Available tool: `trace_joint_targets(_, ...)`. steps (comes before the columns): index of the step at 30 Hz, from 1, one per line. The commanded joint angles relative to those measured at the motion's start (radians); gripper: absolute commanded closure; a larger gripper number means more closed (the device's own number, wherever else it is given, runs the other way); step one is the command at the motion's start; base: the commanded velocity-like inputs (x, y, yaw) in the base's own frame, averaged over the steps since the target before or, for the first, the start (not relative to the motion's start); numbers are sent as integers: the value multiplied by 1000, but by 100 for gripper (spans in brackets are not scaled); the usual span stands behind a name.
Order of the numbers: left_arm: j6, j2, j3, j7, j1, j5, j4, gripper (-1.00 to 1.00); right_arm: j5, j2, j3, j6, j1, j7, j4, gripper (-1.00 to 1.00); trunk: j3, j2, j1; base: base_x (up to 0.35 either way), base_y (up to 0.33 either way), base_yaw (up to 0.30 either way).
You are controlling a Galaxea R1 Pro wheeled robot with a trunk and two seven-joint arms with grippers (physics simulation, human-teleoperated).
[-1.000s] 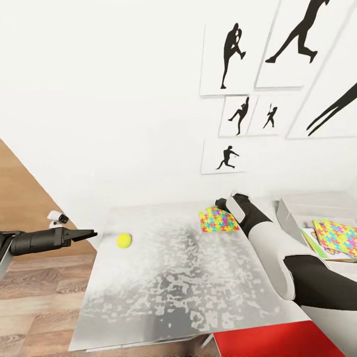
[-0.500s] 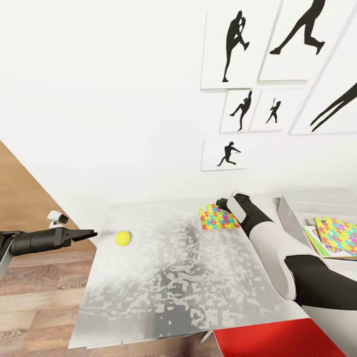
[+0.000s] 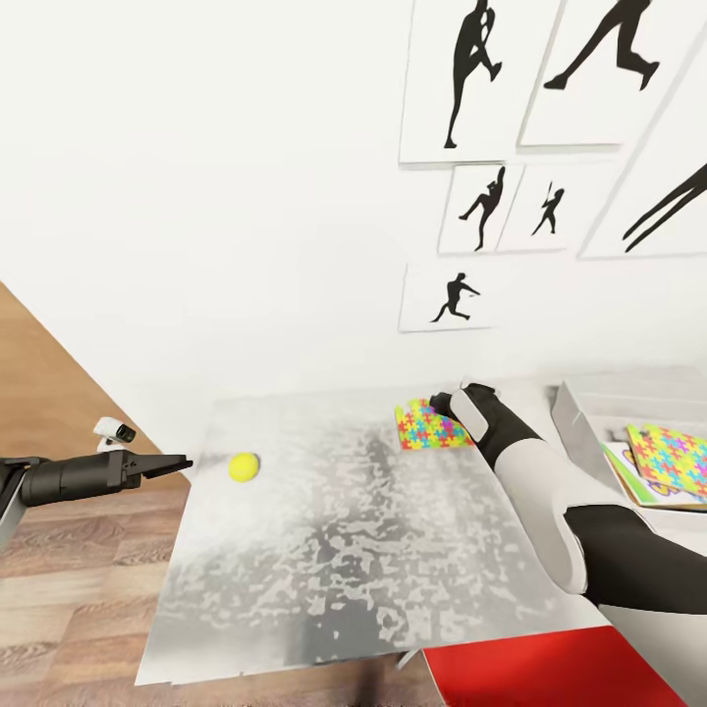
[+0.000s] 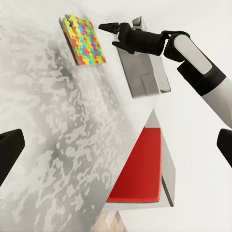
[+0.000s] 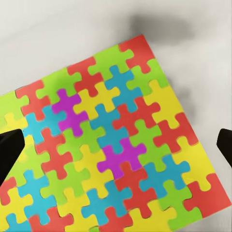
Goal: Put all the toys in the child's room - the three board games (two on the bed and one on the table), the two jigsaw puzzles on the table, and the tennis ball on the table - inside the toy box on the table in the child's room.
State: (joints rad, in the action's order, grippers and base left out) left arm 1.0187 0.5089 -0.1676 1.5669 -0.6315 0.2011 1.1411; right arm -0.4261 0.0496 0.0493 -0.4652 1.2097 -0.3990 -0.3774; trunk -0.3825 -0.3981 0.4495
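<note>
Bright even light; sharp render; mottled glare on table [image 3: 334, 570].

A mottled grey table [image 3: 334, 570] stands against the white wall and carries three things — a yellow-green tennis ball [image 3: 244, 466] near its left edge, a bright jigsaw puzzle [image 3: 428, 427] lying flat well to the ball's right, and, further right again, the toy box [image 3: 579, 427].

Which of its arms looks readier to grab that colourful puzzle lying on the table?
The right. Its gripper hangs open just above the jigsaw puzzle, fingers wide either side in the wrist view. The left gripper sits off the table's left edge, nearer the tennis ball.
</note>
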Motion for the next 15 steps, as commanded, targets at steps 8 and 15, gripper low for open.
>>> trace_joint_targets(8,11,0,0,4,-1,0,0,-100,-8,-5,5,-4,1,-8,-2,-100,-15,-2,0,0,0,0)
trace_joint_targets(15,10,0,0,4,-1,0,0,-100,-8,-6,5,-4,1,-8,-2,-100,-26,-2,0,0,0,0)
